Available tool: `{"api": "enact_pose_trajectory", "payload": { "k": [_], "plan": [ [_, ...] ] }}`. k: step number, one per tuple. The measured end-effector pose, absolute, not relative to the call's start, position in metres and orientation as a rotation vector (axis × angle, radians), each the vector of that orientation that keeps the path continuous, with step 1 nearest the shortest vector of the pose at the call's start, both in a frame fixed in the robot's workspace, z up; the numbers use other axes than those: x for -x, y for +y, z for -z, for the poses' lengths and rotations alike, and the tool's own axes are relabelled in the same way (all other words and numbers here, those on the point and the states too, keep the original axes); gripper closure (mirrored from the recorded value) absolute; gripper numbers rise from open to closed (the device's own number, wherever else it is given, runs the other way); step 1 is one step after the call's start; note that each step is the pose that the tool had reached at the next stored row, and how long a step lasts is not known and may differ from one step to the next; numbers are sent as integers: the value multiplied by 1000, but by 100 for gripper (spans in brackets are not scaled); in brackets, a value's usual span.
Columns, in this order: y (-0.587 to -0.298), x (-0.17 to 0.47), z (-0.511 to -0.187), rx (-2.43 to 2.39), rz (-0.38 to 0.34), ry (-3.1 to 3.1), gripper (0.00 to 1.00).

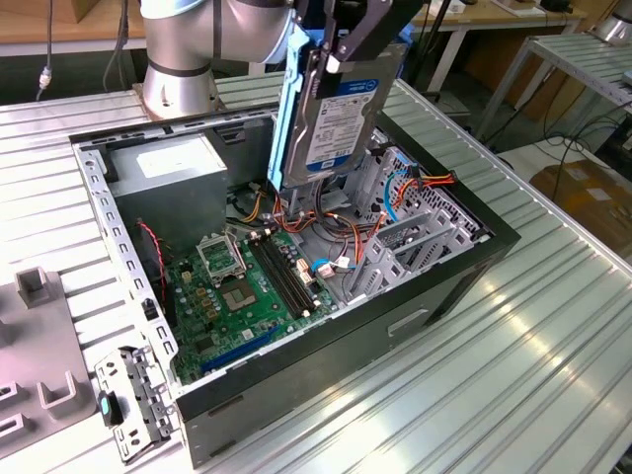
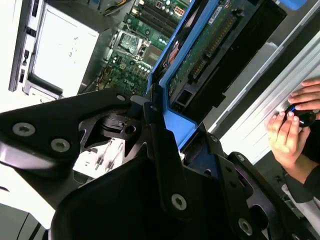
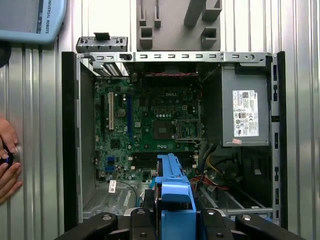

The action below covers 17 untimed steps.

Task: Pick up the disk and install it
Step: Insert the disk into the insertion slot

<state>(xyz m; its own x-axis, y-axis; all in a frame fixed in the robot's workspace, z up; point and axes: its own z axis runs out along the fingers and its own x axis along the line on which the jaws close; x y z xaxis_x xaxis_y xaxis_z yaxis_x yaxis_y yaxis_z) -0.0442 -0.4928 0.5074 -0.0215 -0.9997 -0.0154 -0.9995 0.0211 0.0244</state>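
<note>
The disk point(image 1: 341, 104) hangs on edge at the upper centre of the exterior view, label facing us, its lower end just above the cables point(image 1: 326, 222) in the middle of the open case point(image 1: 464, 272). The gripper point(image 1: 348, 44) is clamped on the disk's upper end. In the first wrist view the blue rail point(image 3: 172, 175) runs away from the jaws toward the boards below. We judge the wiring to be the main risk. Orange and red leads cross right under the disk, so a straight descent could snag them or pull a plug. The cage point(image 1: 415, 232), right of centre, has thin metal walls, and a tilted disk could jam on them or scrape its rail. Held by one end only, the disk might also pivot in the grip if it meets resistance. A person's hand point(image 2: 287, 132) is over the table point(image 1: 533, 365) near the case, close enough to matter if the arm swings wide. The case lies on its side with the lid off. It holds the motherboard point(image 1: 237, 286) at lower left of centre, the power supply point(image 1: 168, 173) at upper left, the cables and the cage.
</note>
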Motion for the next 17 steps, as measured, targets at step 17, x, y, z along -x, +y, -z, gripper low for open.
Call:
{"api": "enact_pose_trajectory", "payload": {
  "k": [17],
  "plan": [
    [-529, 37, -502, -2189, 38, -2239, 63]
  ]
}}
